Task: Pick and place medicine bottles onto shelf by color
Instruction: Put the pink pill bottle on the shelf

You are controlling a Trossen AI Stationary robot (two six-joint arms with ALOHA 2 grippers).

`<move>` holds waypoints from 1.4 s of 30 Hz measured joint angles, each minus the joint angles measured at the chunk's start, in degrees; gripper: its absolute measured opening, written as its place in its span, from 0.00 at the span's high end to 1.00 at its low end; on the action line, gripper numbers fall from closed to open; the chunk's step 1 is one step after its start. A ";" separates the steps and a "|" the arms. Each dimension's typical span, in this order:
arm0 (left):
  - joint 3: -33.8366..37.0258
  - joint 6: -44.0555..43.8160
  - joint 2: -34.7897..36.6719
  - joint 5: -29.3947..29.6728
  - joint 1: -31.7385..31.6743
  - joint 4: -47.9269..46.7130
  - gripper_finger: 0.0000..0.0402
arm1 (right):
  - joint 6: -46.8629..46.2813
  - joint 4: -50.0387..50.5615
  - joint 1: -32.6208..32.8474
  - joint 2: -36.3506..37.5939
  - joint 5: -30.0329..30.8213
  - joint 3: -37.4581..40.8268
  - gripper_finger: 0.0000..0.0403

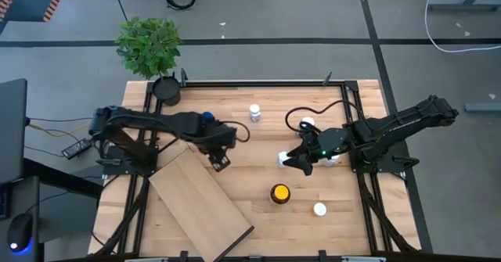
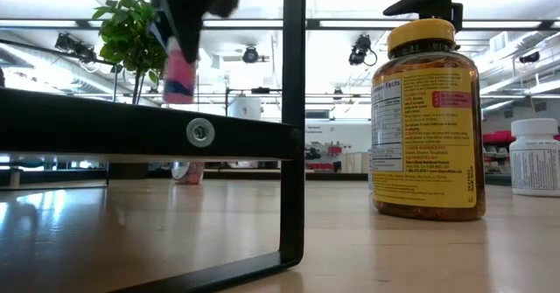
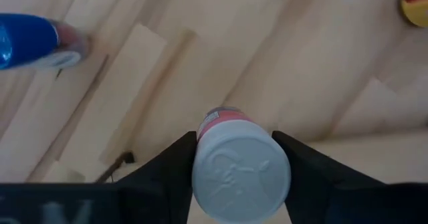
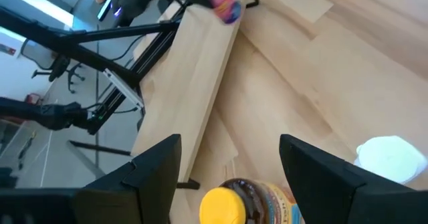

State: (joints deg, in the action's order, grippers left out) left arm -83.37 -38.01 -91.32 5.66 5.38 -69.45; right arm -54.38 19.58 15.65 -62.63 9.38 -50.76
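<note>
Between the left end effector [image 3: 241,158] fingers, a pink bottle [image 3: 239,167], label hidden.

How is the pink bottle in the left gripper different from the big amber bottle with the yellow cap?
The pink bottle has a white cap and is small and slim; the amber bottle has a yellow cap and is much larger and wider. The pink bottle is held in the air between the fingers of the left gripper, while the amber bottle stands on the table, untouched. Both are upright, round and capped.
</note>
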 joint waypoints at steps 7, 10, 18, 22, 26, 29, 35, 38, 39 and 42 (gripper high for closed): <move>-0.01 2.92 3.64 4.13 8.10 -4.62 0.55 | 0.41 -0.02 -0.01 -0.02 1.27 0.00 0.35; 2.21 7.61 5.91 5.01 11.23 -6.22 0.53 | 0.61 -0.01 -0.01 -0.02 1.28 0.00 0.35; 15.74 10.11 20.17 3.45 17.81 -3.80 0.56 | 0.43 -0.01 -0.07 -0.02 1.27 0.00 0.35; 19.76 10.03 28.20 1.98 19.80 -3.60 0.53 | 0.03 -0.01 -0.07 -0.02 1.27 0.00 0.35; 22.39 16.36 32.54 -2.44 22.33 -3.92 0.52 | -2.03 -0.01 -0.07 -0.02 1.27 0.00 0.35; 23.67 22.43 33.87 -3.63 24.73 -4.77 0.54 | -6.25 -0.01 -0.07 -0.02 1.27 0.00 0.35; 27.28 34.29 34.96 -5.18 28.43 -5.48 0.52 | -18.00 -0.56 1.19 -0.02 8.53 0.00 0.35; 31.01 35.83 37.54 -6.98 30.50 -4.79 0.51 | -19.31 -2.38 2.72 -0.02 13.90 0.00 0.35; 32.44 35.90 38.75 -6.96 31.35 -4.79 0.51 | -19.35 -2.79 3.19 -0.02 15.18 0.00 0.35; 36.04 36.28 42.36 -5.86 32.99 -3.57 0.53 | -19.50 -3.95 4.47 -0.02 17.77 0.00 0.35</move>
State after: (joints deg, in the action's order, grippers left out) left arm -47.33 -1.73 -48.96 -0.20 38.38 -73.02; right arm -73.89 15.63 20.12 -62.65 27.16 -50.76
